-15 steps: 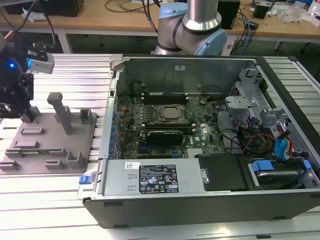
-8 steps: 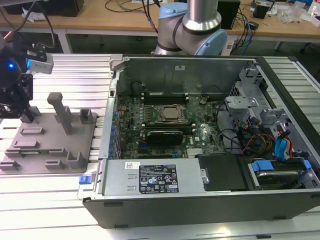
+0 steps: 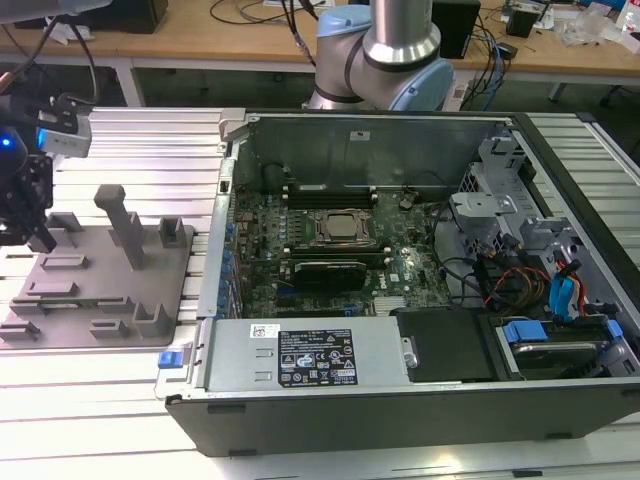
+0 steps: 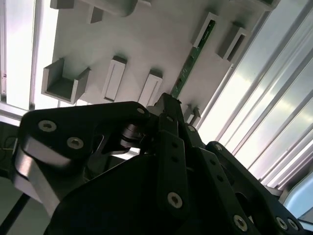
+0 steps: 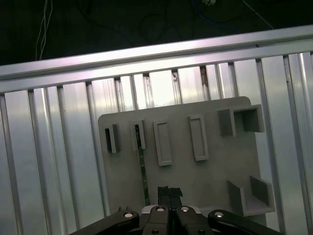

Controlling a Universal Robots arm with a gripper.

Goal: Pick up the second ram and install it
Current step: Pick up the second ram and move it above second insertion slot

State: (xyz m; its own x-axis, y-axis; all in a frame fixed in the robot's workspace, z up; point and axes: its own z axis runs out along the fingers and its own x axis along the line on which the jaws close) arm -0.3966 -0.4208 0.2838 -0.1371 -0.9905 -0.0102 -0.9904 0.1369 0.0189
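The second ram (image 5: 142,169) is a thin green stick standing on its edge in a slotted holder on the grey fixture plate (image 5: 210,181). In the second wrist view the second ram (image 4: 191,59) runs from a far holder toward my fingers. My black gripper (image 5: 169,191) hovers over the near end of the plate, just beside the stick's near end, fingertips pressed together and holding nothing. In the exterior view my gripper (image 3: 42,238) hangs over the fixture plate (image 3: 100,285) at its left end, on the exterior view's left.
The open computer case (image 3: 330,415) lies to the exterior view's right of the plate. Inside it are the motherboard, its processor socket (image 3: 340,228) and black memory slots (image 3: 330,188). Grey posts (image 3: 125,225) and brackets rise from the plate. The table is ribbed aluminium (image 3: 130,400).
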